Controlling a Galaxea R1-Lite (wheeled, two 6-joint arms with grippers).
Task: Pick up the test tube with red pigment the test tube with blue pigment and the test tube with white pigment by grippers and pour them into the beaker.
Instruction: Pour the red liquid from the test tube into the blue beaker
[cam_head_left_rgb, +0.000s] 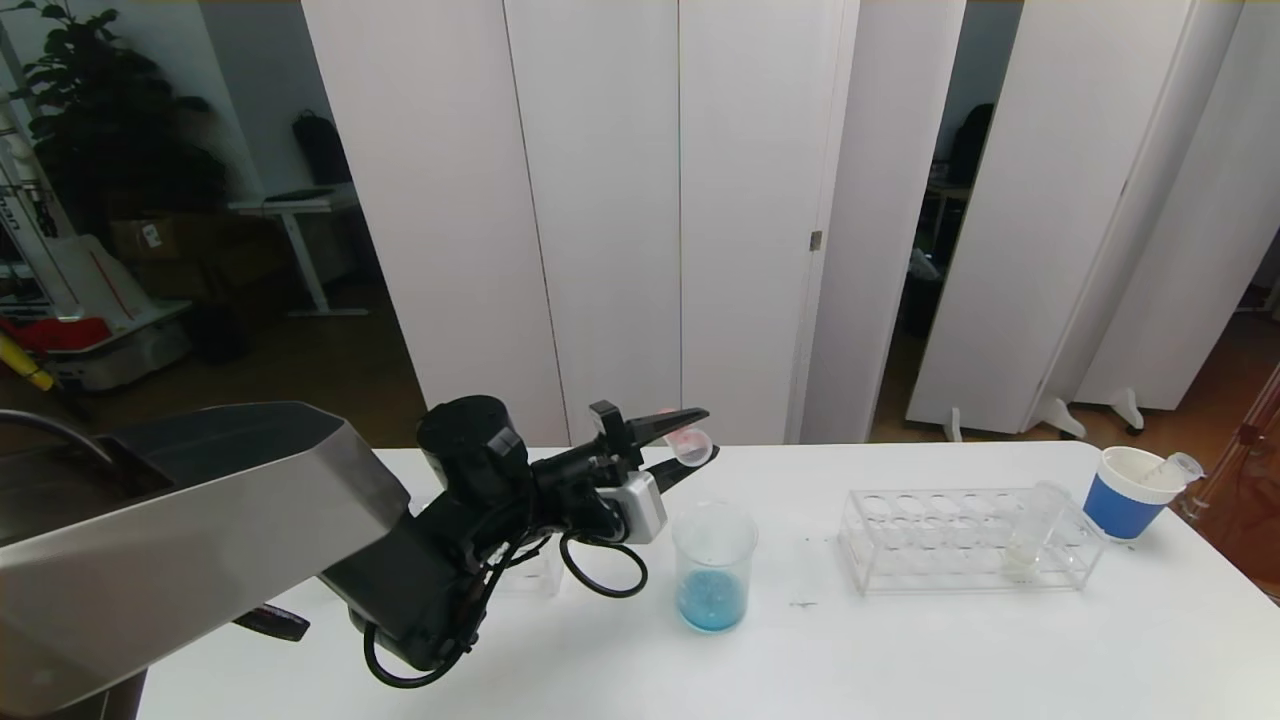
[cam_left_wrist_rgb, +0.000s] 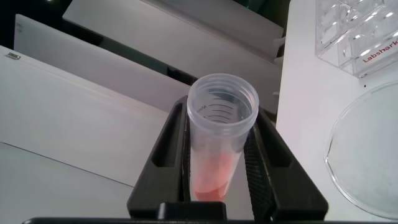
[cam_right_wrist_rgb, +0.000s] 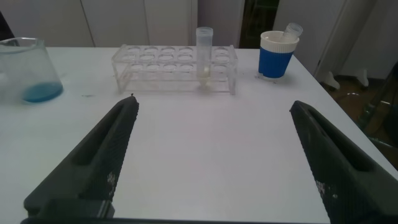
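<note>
My left gripper (cam_head_left_rgb: 700, 438) is shut on the test tube with red pigment (cam_left_wrist_rgb: 217, 143), whose open mouth sticks out past the fingertips. Red pigment sits at the tube's bottom, between the jaws. The tube (cam_head_left_rgb: 691, 446) hangs just above the rim of the beaker (cam_head_left_rgb: 713, 565), on its far left side. The beaker holds blue pigment at its bottom; no test tube with blue pigment shows. The test tube with white pigment (cam_head_left_rgb: 1030, 535) stands in the clear rack (cam_head_left_rgb: 900, 545). In the right wrist view my right gripper (cam_right_wrist_rgb: 213, 106) is open over bare table, facing the rack (cam_right_wrist_rgb: 155, 68) and that tube (cam_right_wrist_rgb: 204, 53).
A blue and white cup (cam_head_left_rgb: 1128, 495) with an empty tube (cam_head_left_rgb: 1177, 467) leaning in it stands right of the rack, near the table's right edge. White folding screens stand behind the table. A strip of bare table separates beaker and rack.
</note>
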